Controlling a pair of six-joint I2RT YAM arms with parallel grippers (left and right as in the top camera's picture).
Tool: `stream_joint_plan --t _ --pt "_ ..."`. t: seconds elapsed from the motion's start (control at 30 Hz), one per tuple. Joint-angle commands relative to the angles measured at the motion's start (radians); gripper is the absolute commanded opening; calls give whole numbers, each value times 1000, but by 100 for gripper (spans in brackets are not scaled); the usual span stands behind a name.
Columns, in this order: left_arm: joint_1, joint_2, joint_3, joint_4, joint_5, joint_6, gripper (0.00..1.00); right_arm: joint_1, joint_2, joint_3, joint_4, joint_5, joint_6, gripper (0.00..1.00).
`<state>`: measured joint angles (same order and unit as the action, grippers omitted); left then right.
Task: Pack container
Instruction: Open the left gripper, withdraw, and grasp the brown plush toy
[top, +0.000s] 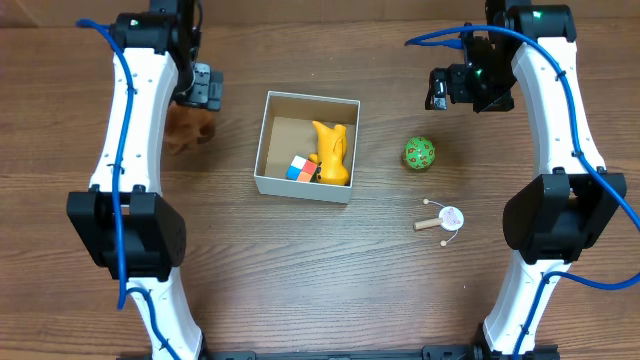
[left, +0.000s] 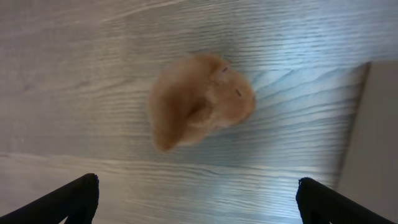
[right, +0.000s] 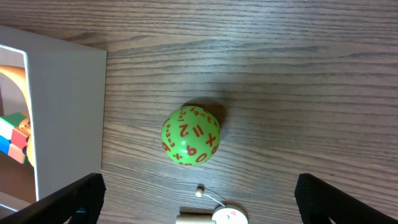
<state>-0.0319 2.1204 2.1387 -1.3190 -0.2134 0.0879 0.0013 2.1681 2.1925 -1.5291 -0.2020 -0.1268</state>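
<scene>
The wooden desk (top: 330, 290) spreads beneath both my pincers. The container (top: 300, 190) stands between them: its white wall is off to the right of my left pincer (left: 199, 202) and to the left of my right pincer (right: 199, 194). Both pincers hang spread wide, gripping nothing. A brown plush toy (left: 199, 102) lies just ahead of the left one. A yellow toy (top: 333, 155) rests inside the container. A green numbered ball (right: 190, 135) lies ahead of the right pincer, a small drum rattle (right: 219, 216) beyond the ball. A coloured cube (top: 301, 169) touches the yellow toy.
</scene>
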Motion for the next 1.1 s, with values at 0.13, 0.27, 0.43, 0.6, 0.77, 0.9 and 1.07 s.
stream_joint_plan --t 0.13,0.27,0.43,0.6,0.77,0.9,1.07 --pt "33 69 -6 41 48 421 100 -3 -41 26 5 -1 8 100" --pt "34 124 -10 35 83 554 100 -3 -41 26 5 -1 8 100" --pt "37 206 -10 52 74 620 100 -3 -41 26 5 -1 8 100" --pt "52 276 -10 87 73 611 98 -3 -41 26 5 -1 8 100" --pt "68 304 -10 87 48 610 51 -3 -41 26 5 -1 8 100" --pt "67 303 5 91 -63 555 4 -3 -41 26 5 -1 8 100" --pt "50 291 68 74 -116 479 4 -3 -41 26 5 -1 8 100"
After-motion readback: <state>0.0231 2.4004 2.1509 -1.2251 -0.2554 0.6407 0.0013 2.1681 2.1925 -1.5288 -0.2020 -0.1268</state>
